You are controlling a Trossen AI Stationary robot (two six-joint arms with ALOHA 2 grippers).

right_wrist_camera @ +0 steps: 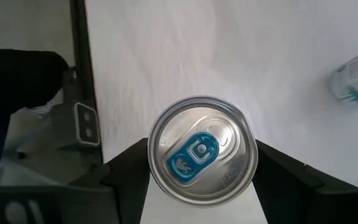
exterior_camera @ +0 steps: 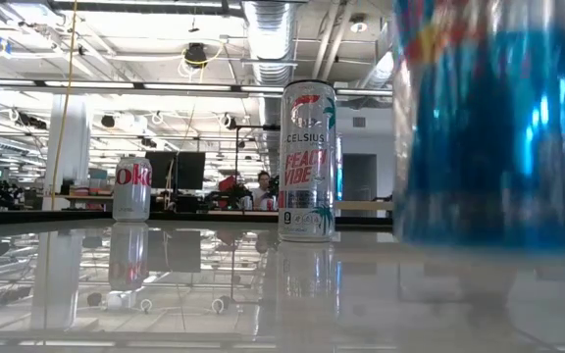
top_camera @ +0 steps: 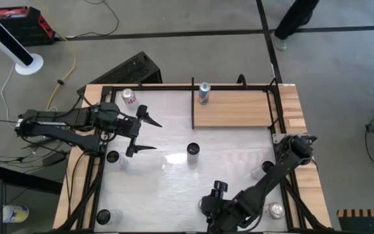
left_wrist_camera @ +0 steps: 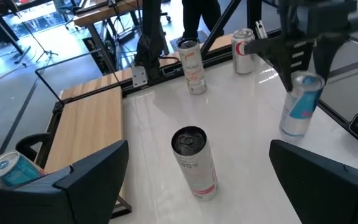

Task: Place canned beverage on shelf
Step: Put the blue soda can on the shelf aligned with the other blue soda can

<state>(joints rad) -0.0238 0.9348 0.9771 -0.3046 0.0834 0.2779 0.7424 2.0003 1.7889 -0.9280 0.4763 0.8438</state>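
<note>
A blue-and-silver can with a blue tab [right_wrist_camera: 202, 158] stands upright near the table's front edge, and my right gripper [right_wrist_camera: 202, 165] is shut on it from above. It fills the right of the low view [exterior_camera: 484, 127]. In the high view it is hidden under my right gripper [top_camera: 214, 203]. The tan wood shelf [top_camera: 232, 109] lies at the far right, with a teal can [top_camera: 204, 93] standing on its far left corner. My left gripper [top_camera: 158, 136] is open and empty at the left, pointing at a white can [top_camera: 193, 153] at the table's middle. My right gripper pinches the blue can between its two fingers, one on each side of the can's wall near the top rim [right_wrist_camera: 153, 163]. The fingers [left_wrist_camera: 289, 65] point down from above. The can is upright; whether its base is on the table I cannot tell.
A Diet Coke can [top_camera: 129, 97] stands at the far left. Other cans stand at the left [top_camera: 113, 158], front left [top_camera: 104, 216], right [top_camera: 260, 170] and front right [top_camera: 276, 210]. Black rails [top_camera: 193, 104] edge the shelf and table. A person's legs [top_camera: 294, 23] show beyond the far edge.
</note>
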